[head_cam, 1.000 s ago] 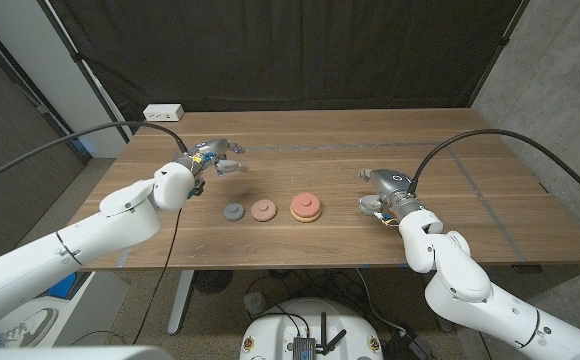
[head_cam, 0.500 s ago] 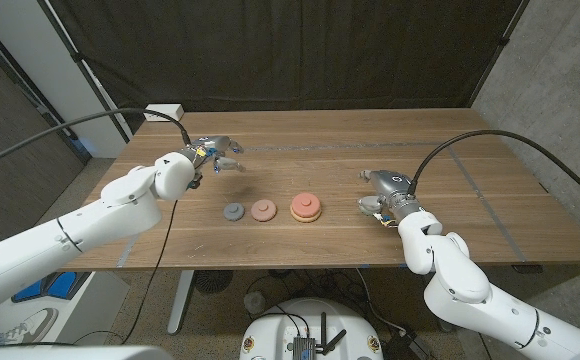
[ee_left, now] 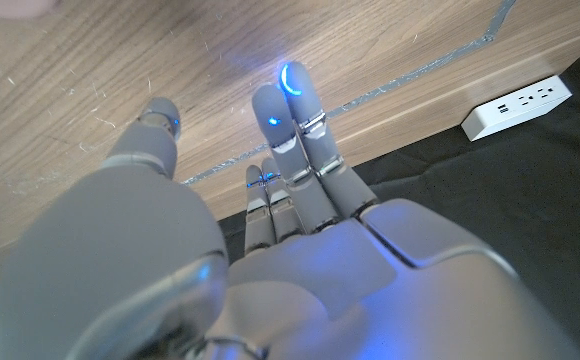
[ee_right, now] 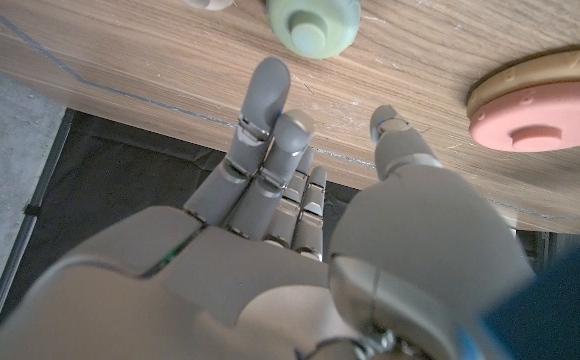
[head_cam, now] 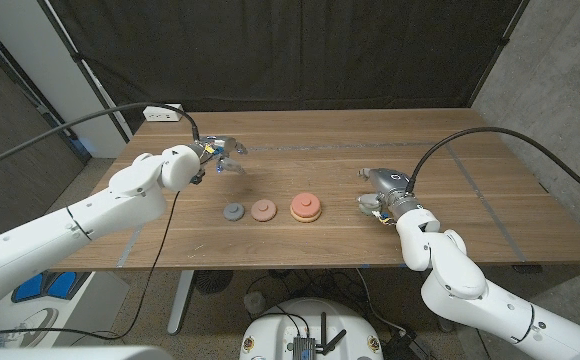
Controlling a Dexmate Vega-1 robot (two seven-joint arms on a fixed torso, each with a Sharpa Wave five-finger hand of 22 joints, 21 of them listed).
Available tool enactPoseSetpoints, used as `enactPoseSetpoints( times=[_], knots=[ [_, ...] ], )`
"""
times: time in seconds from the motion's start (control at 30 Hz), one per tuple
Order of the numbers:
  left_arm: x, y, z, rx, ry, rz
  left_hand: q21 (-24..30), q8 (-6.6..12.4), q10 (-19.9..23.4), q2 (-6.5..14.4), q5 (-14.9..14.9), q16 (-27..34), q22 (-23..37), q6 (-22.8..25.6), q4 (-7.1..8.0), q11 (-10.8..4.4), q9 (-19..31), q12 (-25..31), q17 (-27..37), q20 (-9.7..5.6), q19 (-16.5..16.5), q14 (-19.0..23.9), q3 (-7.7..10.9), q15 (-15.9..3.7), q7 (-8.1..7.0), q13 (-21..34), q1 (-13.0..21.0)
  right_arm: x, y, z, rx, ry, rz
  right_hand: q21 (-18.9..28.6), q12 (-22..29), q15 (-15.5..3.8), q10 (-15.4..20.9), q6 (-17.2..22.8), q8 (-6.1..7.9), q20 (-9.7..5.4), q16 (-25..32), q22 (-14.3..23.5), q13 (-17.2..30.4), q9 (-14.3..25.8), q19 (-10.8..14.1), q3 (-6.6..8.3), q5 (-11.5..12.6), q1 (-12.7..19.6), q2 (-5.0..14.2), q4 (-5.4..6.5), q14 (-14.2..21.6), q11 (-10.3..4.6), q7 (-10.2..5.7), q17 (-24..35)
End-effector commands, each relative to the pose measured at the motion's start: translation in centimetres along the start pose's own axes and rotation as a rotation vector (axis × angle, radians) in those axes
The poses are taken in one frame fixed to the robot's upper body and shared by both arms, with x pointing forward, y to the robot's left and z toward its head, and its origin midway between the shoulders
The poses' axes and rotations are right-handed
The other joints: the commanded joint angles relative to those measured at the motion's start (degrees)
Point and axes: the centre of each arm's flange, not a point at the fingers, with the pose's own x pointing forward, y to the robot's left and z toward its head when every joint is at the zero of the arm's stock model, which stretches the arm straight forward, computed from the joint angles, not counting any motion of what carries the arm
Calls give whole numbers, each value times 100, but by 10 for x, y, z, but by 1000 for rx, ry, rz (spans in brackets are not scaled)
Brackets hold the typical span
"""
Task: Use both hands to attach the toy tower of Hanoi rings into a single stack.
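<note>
Left hand (head_cam: 218, 155) drifting toward 12 since earlier, fingers spread, holding nothing. Right hand (head_cam: 382, 192) waiting released at 3. Rings mid-table: only pink-on-tan pair (head_cam: 305, 207) stacked; grey ring (head_cam: 234, 212), pink ring (head_cam: 262, 210) sitting loose.

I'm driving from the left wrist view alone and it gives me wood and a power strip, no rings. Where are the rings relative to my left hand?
Observer: In the head view they lie in a row mid-table, nearer the robot than the left hand: a grey ring comes first, then a salmon ring.
Operator: Is anything stacked yet?
Observer: Yes, right of those a pink ring sits on a wider orange ring.
Operator: Any others?
Observer: A green ring lies on the table close by the right hand, which holds nothing.
</note>
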Motion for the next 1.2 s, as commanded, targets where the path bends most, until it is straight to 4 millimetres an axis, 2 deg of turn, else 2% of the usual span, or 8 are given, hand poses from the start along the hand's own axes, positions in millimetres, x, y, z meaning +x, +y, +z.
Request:
enactPoseSetpoints(
  times=[0.03,0.27,0.67,0.87,1.2],
  knots=[
    [12,-4,7,38,-34,-91,49,-11,-51,-68,-20,23,-9,-99,15,67,-7,5,-7,-645,-23,-23,-61,-473,87,-18,-40,4,-1,1,-1,8,9,-32,-10,-26,41,57,-21,-278,-12,10,11,0,-18,1,42,-49,-14,13,3,41,17,40],
    [14,-4,8,39,-73,-95,42,7,-78,-101,-36,23,-18,-134,26,78,-16,15,-31,-641,-24,-32,-93,-472,95,-38,-77,5,-1,1,-5,14,13,-37,-15,-26,47,69,-27,-278,-51,10,17,-2,-26,5,56,-62,0,12,-30,32,24,17],
    [11,-8,9,36,-124,-101,51,76,15,-150,-51,49,-24,-34,9,-11,-22,76,-68,-655,6,-1,-125,-473,15,-68,-59,3,-1,3,-11,20,17,-42,-17,-26,66,84,-34,-278,-41,10,23,-4,-33,10,72,-77,12,9,-14,32,22,46],
    [9,-12,11,42,-145,-116,55,85,37,-137,-55,64,-21,-27,8,53,-23,91,-82,-648,-9,16,-123,-473,72,-81,-31,3,-1,3,-9,21,18,-42,-15,-27,85,118,-28,-278,-67,10,26,-6,-33,12,81,-83,17,5,-35,30,20,28],
    [1,-15,13,53,-192,-131,69,109,75,-136,-59,66,-21,24,4,30,-24,110,-114,-649,11,17,-127,-474,75,-96,0,3,-1,3,-9,21,18,-44,-18,-28,105,115,-42,-277,-68,11,32,-8,-33,11,92,-97,26,3,-22,27,20,35]
  ],
)
